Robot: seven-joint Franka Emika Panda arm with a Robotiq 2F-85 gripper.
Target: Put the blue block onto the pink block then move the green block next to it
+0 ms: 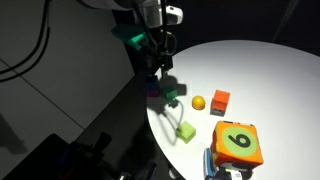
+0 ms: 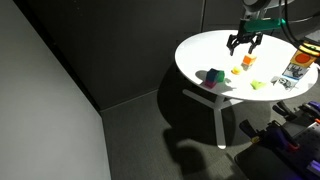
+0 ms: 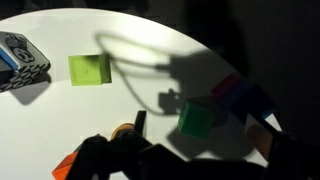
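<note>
Wrist view is showing the green block (image 3: 196,118) sitting just beside the blue block (image 3: 247,101) and pink block (image 3: 226,87) near the table (image 3: 120,40) edge, gripper (image 2: 245,47) hanging spread open above, gripping nothing

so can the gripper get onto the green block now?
Probably yes: the gripper hangs open above the table and nothing covers the green block. The blue block close beside it may crowd one finger.
</note>
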